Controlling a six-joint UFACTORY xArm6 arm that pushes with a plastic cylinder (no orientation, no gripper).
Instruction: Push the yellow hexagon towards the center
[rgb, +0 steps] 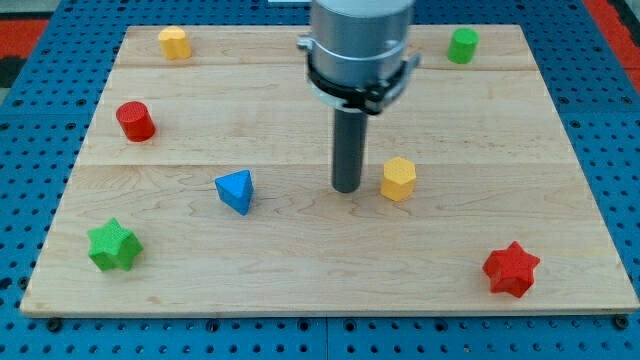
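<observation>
A yellow hexagon (398, 179) stands on the wooden board (300, 270) just right of the view's centre. My tip (347, 188) rests on the board directly to the hexagon's left, a small gap apart. A second yellow block (174, 43), also hexagon-like, stands near the board's top left corner.
A blue triangle (236, 190) lies left of my tip. A red cylinder (135, 121) stands at the left, a green star (112, 245) at the bottom left, a red star (511, 268) at the bottom right, and a green cylinder (462, 45) at the top right.
</observation>
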